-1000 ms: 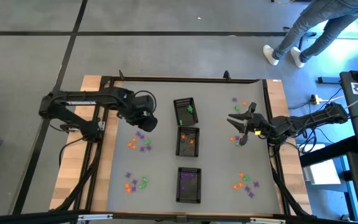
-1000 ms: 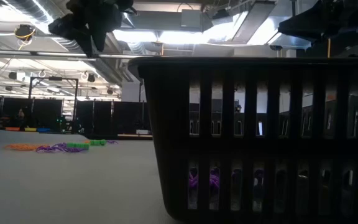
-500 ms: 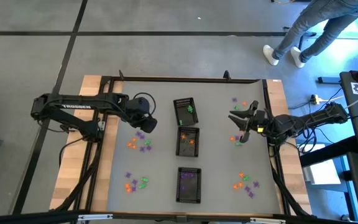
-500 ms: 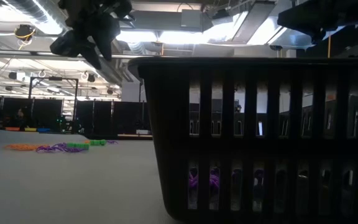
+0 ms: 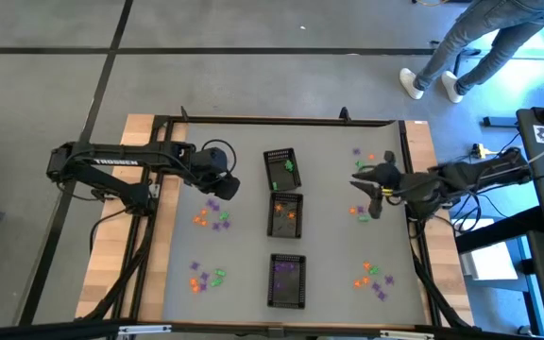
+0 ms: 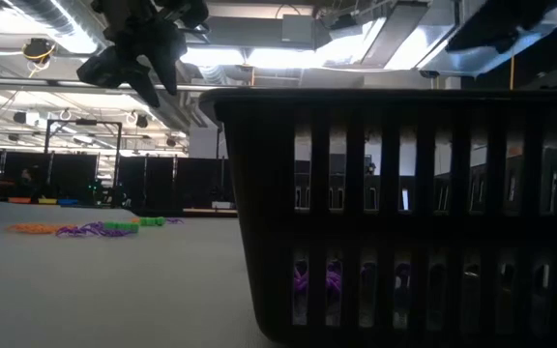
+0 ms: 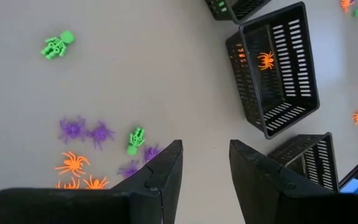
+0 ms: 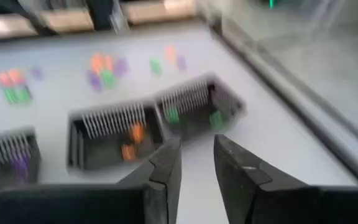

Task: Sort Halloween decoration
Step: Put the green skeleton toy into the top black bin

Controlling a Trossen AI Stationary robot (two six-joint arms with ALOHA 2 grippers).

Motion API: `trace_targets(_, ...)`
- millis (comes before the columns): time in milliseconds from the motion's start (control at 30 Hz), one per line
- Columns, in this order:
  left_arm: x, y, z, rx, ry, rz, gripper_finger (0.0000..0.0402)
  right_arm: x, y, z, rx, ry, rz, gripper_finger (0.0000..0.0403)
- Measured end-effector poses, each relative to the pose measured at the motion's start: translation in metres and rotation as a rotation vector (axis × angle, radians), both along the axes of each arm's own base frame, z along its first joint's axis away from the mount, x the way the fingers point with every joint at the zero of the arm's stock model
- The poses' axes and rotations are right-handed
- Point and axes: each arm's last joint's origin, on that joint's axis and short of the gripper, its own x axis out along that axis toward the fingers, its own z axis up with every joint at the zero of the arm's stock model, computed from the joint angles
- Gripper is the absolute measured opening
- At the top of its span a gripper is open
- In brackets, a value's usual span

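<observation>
1. Three black mesh trays stand in a column at the centre of the high view: the upper tray (image 5: 282,169) holds a green piece or two, the middle tray (image 5: 286,214) holds orange, and the lower tray (image 5: 286,280) holds purple. Sorting by colour has clearly begun, but each tray seems to hold only a few pieces.

2. Most of the Halloween decoration (image 5: 212,215) lies loose on the surface (image 5: 244,255), in five scattered groups: one at centre-left, one at lower left (image 5: 206,278), one at lower right (image 5: 372,277), one at centre-right, and one at upper right (image 5: 365,157). By my judgement, the greater part of the job remains.

3. The left tool (image 5: 223,183) hangs above the centre-left group, left of the trays. In the left wrist view its fingers (image 7: 160,174) stand a little apart with nothing between them, over purple and orange spiders and a green skeleton (image 7: 135,139).

4. The right tool (image 5: 373,195) is at right of centre in the high view, near the upper-right group. Its fingers (image 8: 165,167) are parted in the right wrist view, and no trinket can be seen between them.

5. Neither tool carries anything, so the next pick is not yet made.
</observation>
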Motion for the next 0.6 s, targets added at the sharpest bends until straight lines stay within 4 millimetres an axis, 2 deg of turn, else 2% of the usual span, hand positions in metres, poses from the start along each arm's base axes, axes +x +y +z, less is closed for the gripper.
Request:
trace_targets(100, 0.000, 0.000, 0.000, 0.001, -0.001, 0.000, 0.0124, 0.001, 0.002, -0.003, 0.106, 0.167, -0.044, 0.0092)
trace_targets(333, 0.001, 0.000, 0.000, 0.002, -0.008, 0.000, 0.0124, 0.005, 0.009, -0.040, 0.290, 0.526, -0.118, 0.0092)
trace_targets(467, 0.001, 0.000, 0.000, 0.002, -0.008, 0.000, 0.0124, 0.007, 0.011, -0.062, 0.273, 0.709, -0.177, 0.0092)
trace_targets(600, 0.001, 0.000, 0.000, 0.002, -0.008, 0.000, 0.0124, 0.007, 0.011, -0.083, 0.226, 0.811, -0.232, 0.0092)
